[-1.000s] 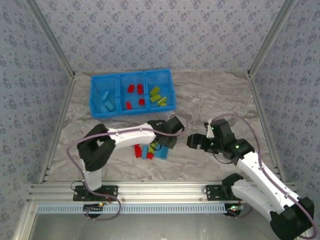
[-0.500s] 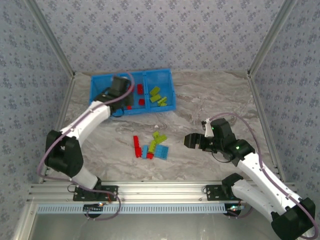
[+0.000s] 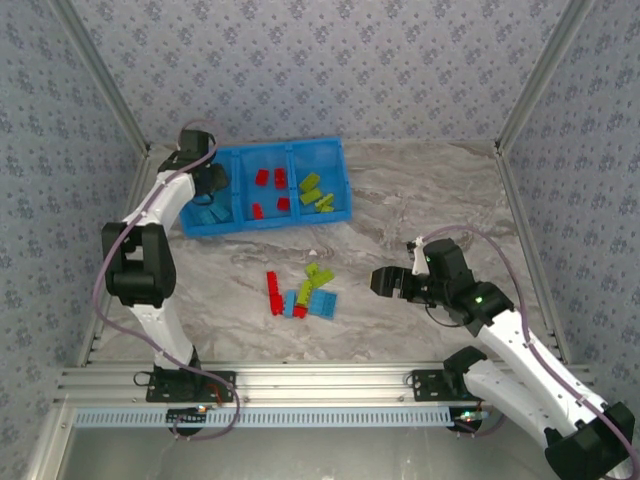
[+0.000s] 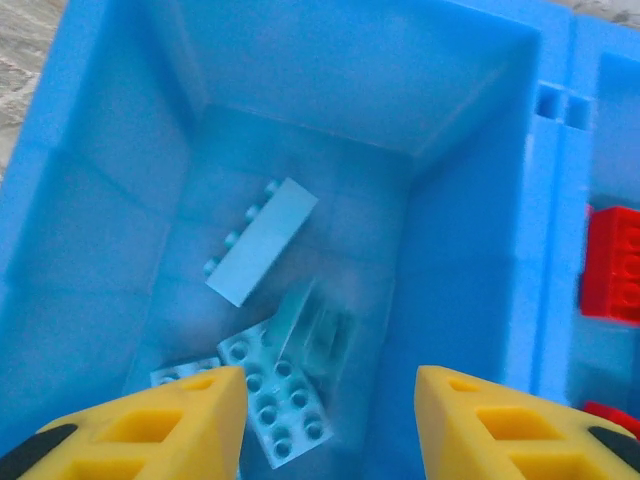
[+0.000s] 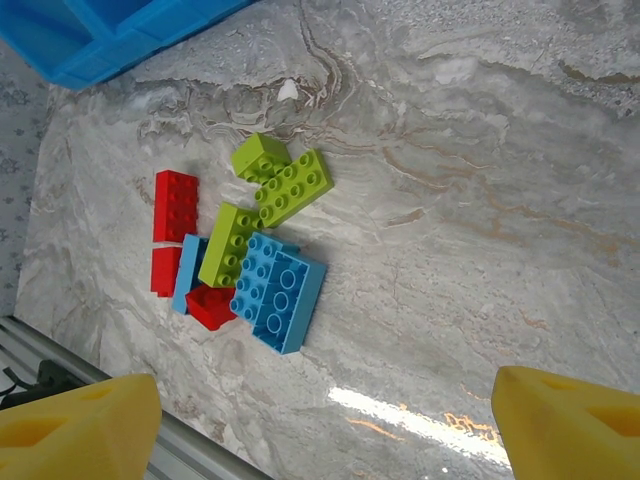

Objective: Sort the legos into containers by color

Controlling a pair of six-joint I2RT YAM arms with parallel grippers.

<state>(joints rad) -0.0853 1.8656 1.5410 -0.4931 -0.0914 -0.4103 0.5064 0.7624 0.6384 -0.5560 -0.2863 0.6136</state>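
bricks: we see a loose pile [image 5: 250, 265] of red, green and light-blue ones on the counter [image 5: 450, 150], well apart from the tray [image 3: 290, 146].
tray: far left of the counter. Light-blue bricks [image 3: 212, 212] are in the left compartment [image 4: 360, 70], red bricks [image 3: 270, 190] in the middle one, green bricks [image 3: 315, 192] in the right one.
left hand [image 4: 330, 425]: over the left compartment, fingers partly apart with nothing between them. Below it a blurred brick [image 4: 315, 335], light blue, tilts on the others.
right hand [image 5: 325, 425]: wide and empty, above the counter just right of the pile.
step: we judge it a drop of a light-blue brick into the left compartment.
doing it well: we would keep the left hand centred, away from the thin divider, open it fully so nothing clings, then lift straight up clear of the walls.
risk: a bounce over the divider into the reds.
next pick: the pile's bricks touch and overlap, so we would take an outer one such as the red brick [image 5: 177, 205] on the edge.
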